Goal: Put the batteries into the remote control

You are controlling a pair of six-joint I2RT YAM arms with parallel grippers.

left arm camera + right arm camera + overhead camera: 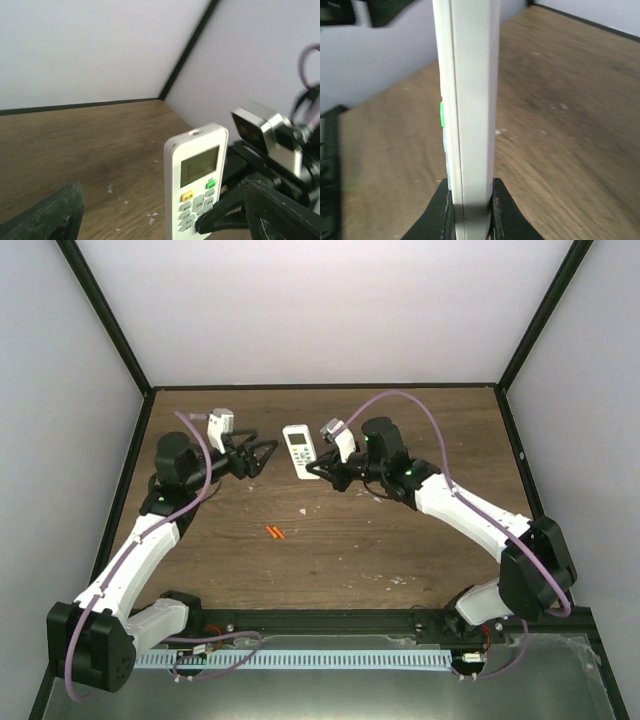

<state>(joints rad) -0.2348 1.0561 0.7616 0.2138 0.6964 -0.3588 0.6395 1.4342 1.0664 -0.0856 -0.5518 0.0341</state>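
Remote control (299,451) upper centre of overhead frame, raised off the brown worktop (400,540), display and buttons facing up toward camera. Right fingers (468,207) clenched on its lower end, one pad each on the front and back faces. Left fingers (262,455) spread apart, empty, just left of the remote, apart from it. Batteries (275,532) lying together on worktop, centre frame, well below the remote.

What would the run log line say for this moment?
right hand: shut on white plastic remote control, held upright | left hand: open, empty | two slim orange-red batteries: on table, not loaded
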